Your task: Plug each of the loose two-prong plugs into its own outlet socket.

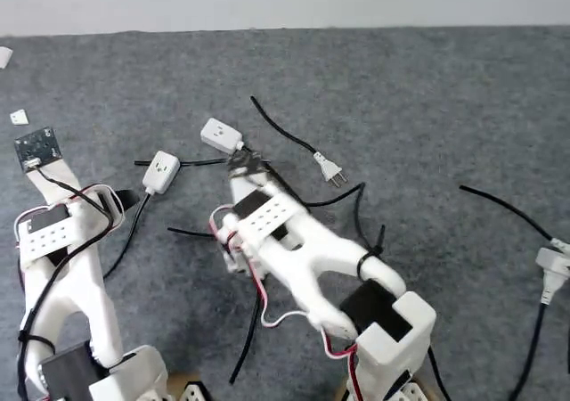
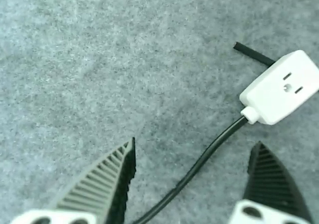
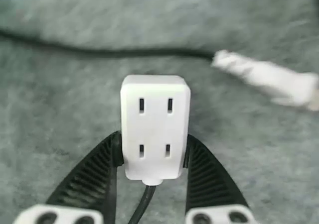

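Observation:
My right gripper (image 1: 239,162) is shut on a white outlet socket (image 1: 221,135) near the middle of the grey mat. In the right wrist view the fingers of the right gripper (image 3: 152,143) press both sides of this socket (image 3: 154,109), slots facing the camera. A white two-prong plug (image 1: 330,169) lies to its right, blurred in the wrist view (image 3: 269,79). My left gripper (image 2: 195,147) is open, a black cord (image 2: 199,167) running between its fingers. A second white socket (image 2: 281,87) lies just beyond them. In the high view it (image 1: 160,171) lies beside the left gripper (image 1: 125,200).
Another white plug (image 1: 552,272) lies at the right edge with its black cord (image 1: 534,339) trailing down. Loose black cords (image 1: 276,125) cross the mat around the sockets. Small white scraps (image 1: 20,117) lie at the far left. The far mat meets a pale wall.

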